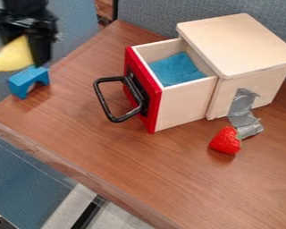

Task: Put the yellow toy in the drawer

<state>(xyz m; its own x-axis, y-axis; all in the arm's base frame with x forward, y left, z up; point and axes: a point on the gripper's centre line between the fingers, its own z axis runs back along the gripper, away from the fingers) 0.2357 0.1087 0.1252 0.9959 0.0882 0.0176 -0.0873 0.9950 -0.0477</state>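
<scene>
One yellow toy (pixel 11 58) is in my gripper (pixel 31 49) at the upper left of the camera view, and I read the fingers as clamped on it, though blur hides just how they meet its sides. What matters to me is how it sits: the wide end is up against the black fingers, and the body narrows down and leftward until the view's edge cuts it off, so its narrow end lies on the side away from the drawer (pixel 184 105). I'd call its long axis slanted, upper right to lower left, without seeing the far end. The drawer is open, well off to the right and a little lower in the view, with a red front (pixel 155 103), a black handle (pixel 103 102) jutting leftward and a blue lining (pixel 175 69) inside. So the carry has to run rightward, and since the toy would trail the fingers on that heading, I judge they must go well past the red front, toward the wooden box (pixel 238 47), before I let go; if I release just over the panel, the toy could land on the handle. I'd want height first: a blue arch block (pixel 29 82) is on the tabletop (pixel 98 156) just below and right of the toy, and the handle comes next in line.
</scene>
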